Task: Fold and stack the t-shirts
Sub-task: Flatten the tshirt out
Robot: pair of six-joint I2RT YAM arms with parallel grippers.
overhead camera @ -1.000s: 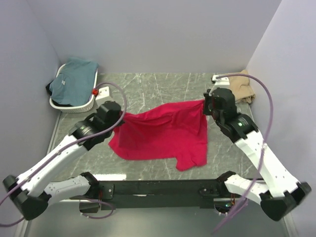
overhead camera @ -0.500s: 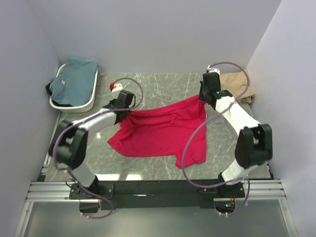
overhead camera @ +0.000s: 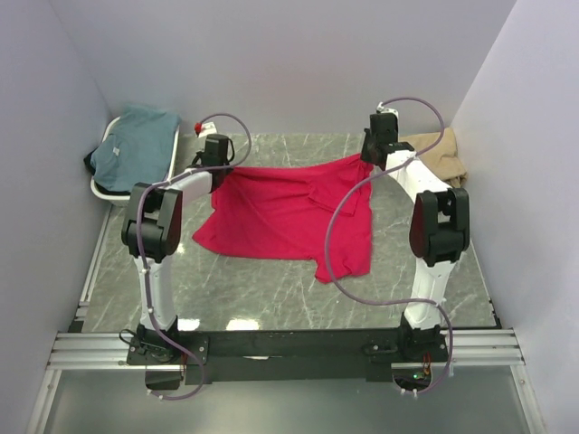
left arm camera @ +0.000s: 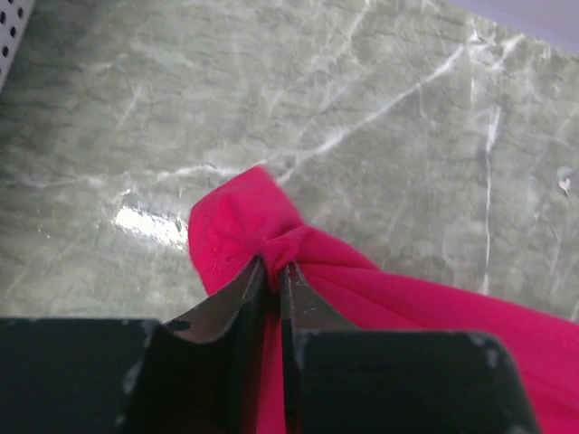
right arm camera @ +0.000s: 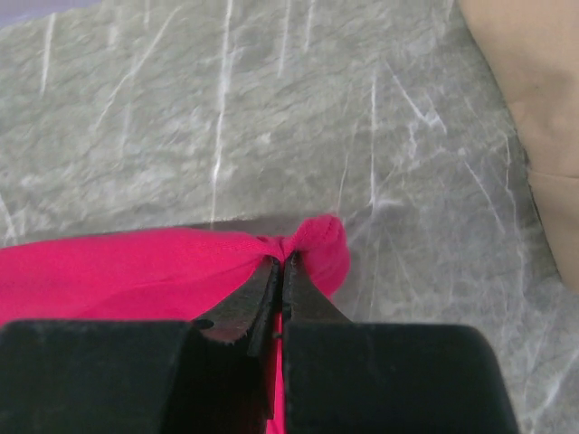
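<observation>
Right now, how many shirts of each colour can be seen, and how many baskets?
Red shirt, held by both jaws: 1
Teal shirt, in the basket: 1
Tan shirt, far right corner: 1
White basket: 1
Total: 4 things, 3 of them shirts
</observation>
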